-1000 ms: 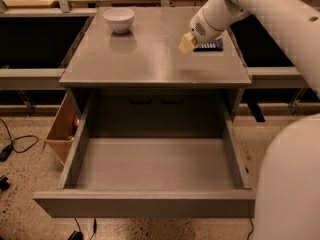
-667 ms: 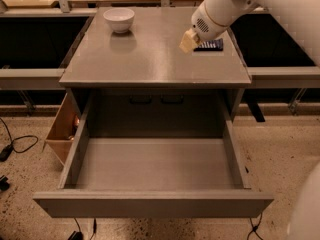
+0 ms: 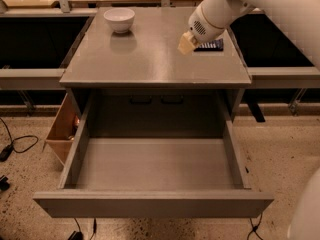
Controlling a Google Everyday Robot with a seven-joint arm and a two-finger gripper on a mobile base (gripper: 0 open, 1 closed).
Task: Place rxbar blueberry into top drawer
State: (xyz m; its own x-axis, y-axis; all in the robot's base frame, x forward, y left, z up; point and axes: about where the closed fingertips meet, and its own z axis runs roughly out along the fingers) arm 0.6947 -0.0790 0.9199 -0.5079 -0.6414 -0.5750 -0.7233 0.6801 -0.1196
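Finds the gripper [image 3: 187, 43] low over the right rear of the grey cabinet top [image 3: 150, 59]. Puts the rxbar blueberry [image 3: 211, 46] flat on that top, just right of the tip, partly behind the arm. Cannot tell whether the jaws are clenched or released. Shows the top drawer [image 3: 150, 204] pulled open below, white bowl [image 3: 119, 19] left rear.

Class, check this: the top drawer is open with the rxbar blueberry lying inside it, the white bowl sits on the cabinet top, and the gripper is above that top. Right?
Not quite. The camera view shows the rxbar blueberry on the cabinet top, right rear, beside the gripper, not inside the open top drawer. The white bowl part stands.
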